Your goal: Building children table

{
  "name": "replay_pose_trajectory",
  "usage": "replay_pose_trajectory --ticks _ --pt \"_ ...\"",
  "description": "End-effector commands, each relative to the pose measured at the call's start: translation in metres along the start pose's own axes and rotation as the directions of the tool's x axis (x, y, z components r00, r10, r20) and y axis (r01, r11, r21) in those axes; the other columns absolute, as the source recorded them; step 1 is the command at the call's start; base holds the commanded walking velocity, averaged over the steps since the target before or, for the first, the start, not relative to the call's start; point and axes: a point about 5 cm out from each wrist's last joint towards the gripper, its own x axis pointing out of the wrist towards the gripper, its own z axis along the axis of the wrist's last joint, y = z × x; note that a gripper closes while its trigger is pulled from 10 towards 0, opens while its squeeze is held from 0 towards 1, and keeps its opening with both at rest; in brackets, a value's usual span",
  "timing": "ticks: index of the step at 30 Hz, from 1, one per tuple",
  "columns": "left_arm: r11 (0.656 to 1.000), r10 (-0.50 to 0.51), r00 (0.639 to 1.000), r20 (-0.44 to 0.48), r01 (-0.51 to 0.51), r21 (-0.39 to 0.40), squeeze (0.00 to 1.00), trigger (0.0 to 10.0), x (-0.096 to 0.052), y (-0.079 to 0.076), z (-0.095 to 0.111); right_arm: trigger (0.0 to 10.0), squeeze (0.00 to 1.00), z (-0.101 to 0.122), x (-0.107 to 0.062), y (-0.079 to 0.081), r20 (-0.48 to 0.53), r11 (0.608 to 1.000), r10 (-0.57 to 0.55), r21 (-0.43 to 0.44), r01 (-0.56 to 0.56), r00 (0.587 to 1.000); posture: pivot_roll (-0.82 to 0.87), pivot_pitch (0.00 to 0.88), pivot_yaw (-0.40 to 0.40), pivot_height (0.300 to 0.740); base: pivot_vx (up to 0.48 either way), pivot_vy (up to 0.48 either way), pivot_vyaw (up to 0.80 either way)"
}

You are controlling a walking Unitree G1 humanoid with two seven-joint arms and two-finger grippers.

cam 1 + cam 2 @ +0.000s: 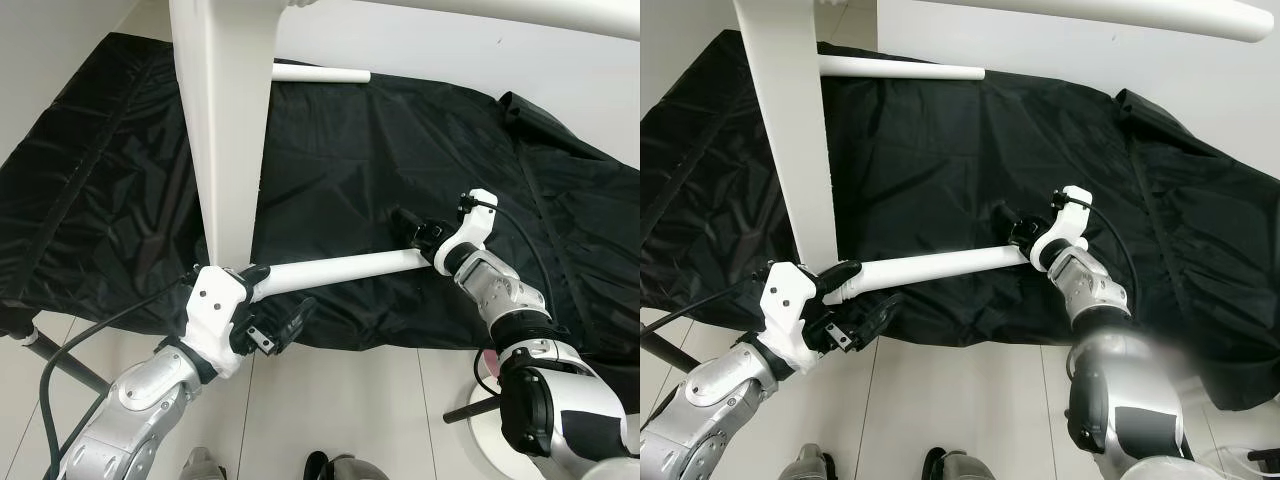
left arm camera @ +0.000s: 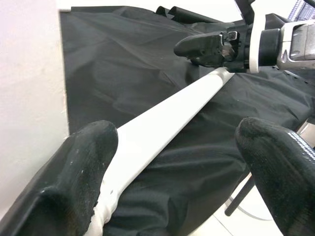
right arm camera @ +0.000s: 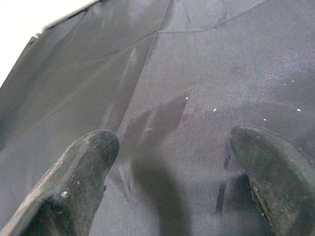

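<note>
Below, both tools gape: left tool (image 1: pixel 268 318) beside the smooth white leg (image 1: pixel 340 268), right tool (image 1: pixel 408 226) over glossy black cloth (image 1: pixel 340 150).

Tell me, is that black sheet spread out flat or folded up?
Spread out, not folded: the black sheet lies opened wide beneath the white rod, though wrinkled, with its far right end bunched up.

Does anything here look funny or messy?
Yes, a bit. The black cloth lies rumpled and wrinkled on the floor, and one loose white leg stretches between the two grippers, not yet attached. Nothing looks broken or spilled.
</note>
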Motion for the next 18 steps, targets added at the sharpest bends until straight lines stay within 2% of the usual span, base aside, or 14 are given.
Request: replay_pose_trajectory --ticks 1,10,18 --pt "1.000 0.026 1.000 -0.013 -0.026 0.012 0.00 10.0 -0.001 0.003 -0.004 10.0 0.00 -0.033 -0.014 -0.017 -0.126 0.997 -0.055 0.039 0.060 0.990 0.10 0.148 -0.144 0.740 0.000 0.000 0.00" --pt "0.998 0.054 0.998 -0.033 -0.053 0.032 0.00 10.0 -0.003 0.010 -0.009 10.0 0.00 -0.045 -0.023 -0.019 -0.143 0.997 -0.038 0.059 0.047 0.989 0.10 0.146 -0.146 0.740 0.000 0.000 0.00" --pt "0.985 0.154 0.986 -0.056 -0.149 0.085 0.00 10.0 -0.001 0.018 -0.017 10.0 0.00 -0.063 -0.036 -0.017 -0.156 0.993 -0.039 0.103 0.056 0.987 0.10 0.142 -0.144 0.740 0.000 0.000 0.00"
